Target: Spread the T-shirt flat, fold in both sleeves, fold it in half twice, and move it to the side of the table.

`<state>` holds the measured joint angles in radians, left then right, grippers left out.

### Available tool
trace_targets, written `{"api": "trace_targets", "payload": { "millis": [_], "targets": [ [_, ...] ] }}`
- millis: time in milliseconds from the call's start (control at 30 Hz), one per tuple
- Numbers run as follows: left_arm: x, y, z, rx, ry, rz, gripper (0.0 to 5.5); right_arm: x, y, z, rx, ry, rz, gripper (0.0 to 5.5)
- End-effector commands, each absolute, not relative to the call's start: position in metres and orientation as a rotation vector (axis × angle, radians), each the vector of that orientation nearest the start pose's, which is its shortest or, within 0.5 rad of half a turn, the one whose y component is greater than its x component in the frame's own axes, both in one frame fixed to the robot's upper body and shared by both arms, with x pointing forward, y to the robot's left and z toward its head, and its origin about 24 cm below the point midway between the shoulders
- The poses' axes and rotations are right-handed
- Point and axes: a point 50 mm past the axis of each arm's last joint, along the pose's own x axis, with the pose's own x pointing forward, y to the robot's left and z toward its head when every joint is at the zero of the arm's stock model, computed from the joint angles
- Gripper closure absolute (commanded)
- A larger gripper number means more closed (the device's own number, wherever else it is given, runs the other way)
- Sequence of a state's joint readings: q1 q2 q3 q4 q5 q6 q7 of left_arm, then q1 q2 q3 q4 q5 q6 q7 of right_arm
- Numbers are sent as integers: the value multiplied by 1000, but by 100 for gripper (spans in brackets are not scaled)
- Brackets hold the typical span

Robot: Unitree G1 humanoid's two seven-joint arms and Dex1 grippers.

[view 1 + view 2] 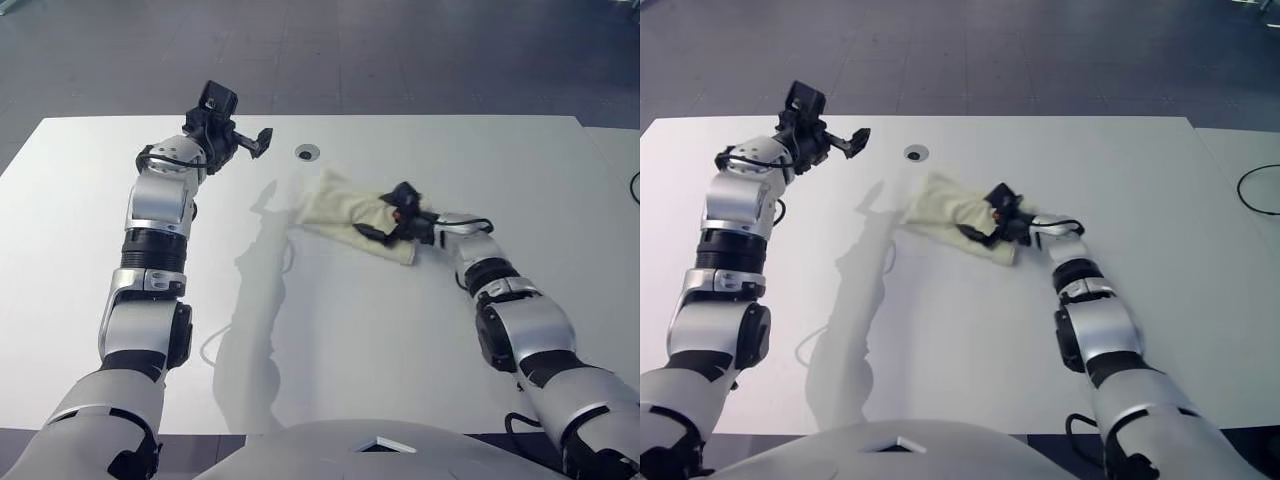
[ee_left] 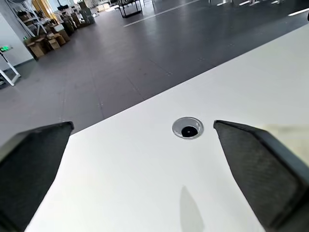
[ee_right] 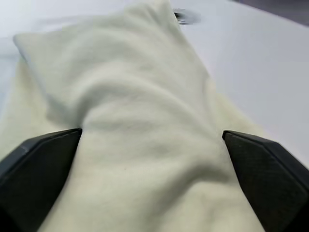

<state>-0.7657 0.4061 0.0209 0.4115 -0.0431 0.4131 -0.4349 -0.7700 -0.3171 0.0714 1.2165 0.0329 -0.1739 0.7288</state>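
Observation:
The cream T-shirt [image 1: 345, 215] lies as a small folded, rumpled bundle on the white table [image 1: 400, 350], a little right of the middle. My right gripper [image 1: 388, 212] is moving fast, low at its right end, open, one finger on each side of a raised fold [image 3: 145, 121]. In the right wrist view the cloth bulges between the spread fingertips [image 3: 53, 145]. My left gripper [image 1: 258, 140] is held up above the far left part of the table, open and holding nothing, well apart from the shirt.
A round metal cable hole [image 1: 307, 152] sits in the table just beyond the shirt, also seen below the left gripper [image 2: 188, 128]. A black cable loop [image 1: 1260, 190] lies at the far right edge. Bare tabletop stretches toward the front and left.

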Motion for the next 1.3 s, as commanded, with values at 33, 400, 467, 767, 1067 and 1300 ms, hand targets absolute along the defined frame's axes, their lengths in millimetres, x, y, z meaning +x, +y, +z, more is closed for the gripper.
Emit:
{"api": "trace_targets", "payload": {
  "millis": [33, 400, 467, 767, 1067, 1300],
  "targets": [
    [359, 205, 153, 263, 132, -257, 10, 271, -279, -53, -210, 802, 153, 11],
    [321, 200, 123, 156, 169, -90, 10, 280, -286, -47, -62, 708, -381, 11],
    [317, 204, 124, 153, 151, -39, 10, 311, -291, -3, -149, 491, -385, 11],
    [263, 214, 154, 194, -24, 150, 10, 259, -203, 107, -122, 132, -57, 11],
    [236, 198, 144, 134, 37, 98, 10, 234, -198, 116, -145, 118, -95, 11],
    [238, 187, 149, 122, 71, 48, 10, 236, -186, 125, -107, 115, -65, 11]
  ]
}}
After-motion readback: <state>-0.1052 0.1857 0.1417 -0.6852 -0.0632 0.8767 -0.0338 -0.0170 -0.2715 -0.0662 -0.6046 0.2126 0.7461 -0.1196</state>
